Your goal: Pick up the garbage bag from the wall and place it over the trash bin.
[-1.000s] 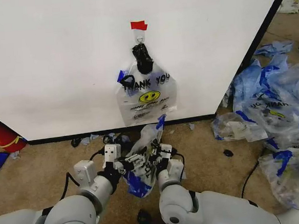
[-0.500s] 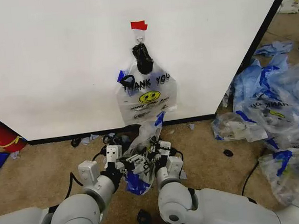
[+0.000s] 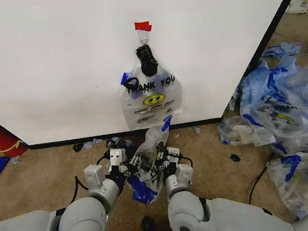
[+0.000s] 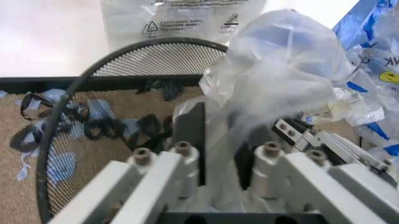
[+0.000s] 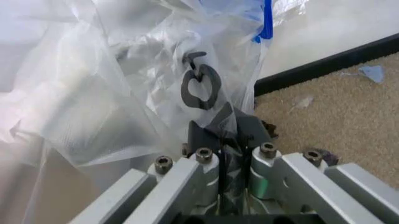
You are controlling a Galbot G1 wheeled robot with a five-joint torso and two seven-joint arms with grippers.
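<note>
While pincers (image 3: 147,166) (right clamped, left still closing) pinch garbage bag (image 3: 149,158), trash bin (image 4: 68,121) beneath

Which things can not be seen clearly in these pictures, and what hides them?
- Trash bin: left wrist view shows part of the rim and mesh; the garbage bag hides the rest.
- Left gripper: plastic hides its fingertips.
- Right gripper: bag folds cover its closed tips.

From our left wrist cam we've got the left gripper (image 4: 221,161) closing onto a crumpled bit of the garbage bag (image 4: 281,79), which billows up just past the fingertips. Right beyond the fingers sits the trash bin (image 4: 81,84), its round mesh rim open toward us, with black scraps (image 4: 100,128) visible through it on the carpet (image 4: 18,154)
</note>
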